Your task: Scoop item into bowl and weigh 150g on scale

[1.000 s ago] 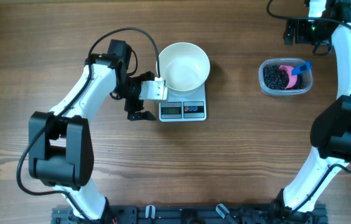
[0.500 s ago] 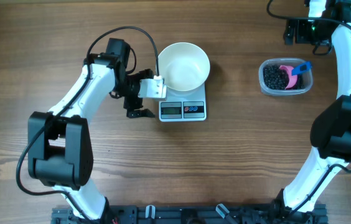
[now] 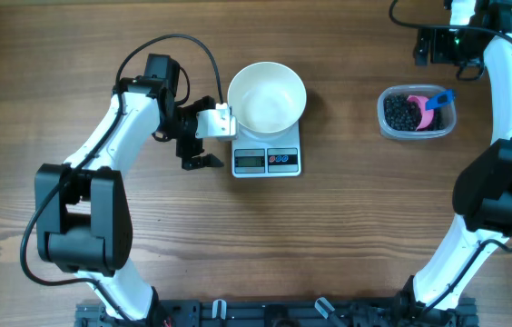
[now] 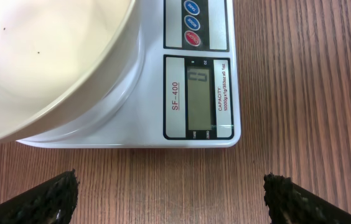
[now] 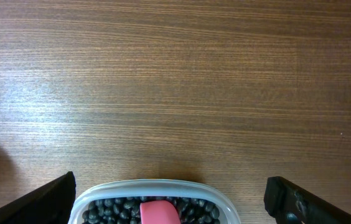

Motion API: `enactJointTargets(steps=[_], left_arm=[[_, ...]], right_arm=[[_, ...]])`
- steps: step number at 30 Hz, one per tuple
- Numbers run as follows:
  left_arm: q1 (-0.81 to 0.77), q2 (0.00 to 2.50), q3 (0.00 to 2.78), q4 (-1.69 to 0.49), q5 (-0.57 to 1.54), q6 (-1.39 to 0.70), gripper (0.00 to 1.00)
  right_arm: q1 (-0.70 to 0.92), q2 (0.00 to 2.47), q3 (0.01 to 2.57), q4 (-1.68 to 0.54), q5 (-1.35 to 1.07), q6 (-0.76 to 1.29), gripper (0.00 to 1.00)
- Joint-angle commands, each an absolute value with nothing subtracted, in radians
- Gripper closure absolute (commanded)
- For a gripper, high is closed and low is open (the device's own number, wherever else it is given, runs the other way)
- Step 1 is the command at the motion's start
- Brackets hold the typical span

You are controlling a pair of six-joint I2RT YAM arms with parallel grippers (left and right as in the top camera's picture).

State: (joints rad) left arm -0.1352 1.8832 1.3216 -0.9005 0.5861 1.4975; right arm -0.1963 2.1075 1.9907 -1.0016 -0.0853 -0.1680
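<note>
Wood-grain worktop (image 3: 347, 236): white bowl (image 3: 267, 95) on the scale (image 3: 267, 161), tub (image 3: 382, 118) of black beans (image 3: 401, 113) well apart. The left gripper (image 4: 172, 202) and right gripper (image 5: 169, 199): jaws released, empty.

My overhead camera looking straight down on the whole surface (image 3: 347, 236), my left wrist camera facing down, close over the scale (image 4: 132, 127) and bowl (image 4: 38, 56) rim, my right wrist camera low over the edge of the clear tub (image 5: 154, 184), both patches also seen overhead
</note>
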Motion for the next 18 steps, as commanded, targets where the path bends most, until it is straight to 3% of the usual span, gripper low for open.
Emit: enactJointTargets(steps=[1,18], left_arm=[[-0.132,1.895,1.312,-0.901,0.612,1.485,0.0],[-0.132,1.895,1.312,-0.901,0.612,1.485,0.0]], right_arm=[[-0.196,2.082,2.007,-1.001,-0.079,-0.155,0.0],[-0.196,2.082,2.007,-1.008,-0.105,-0.155,0.0]])
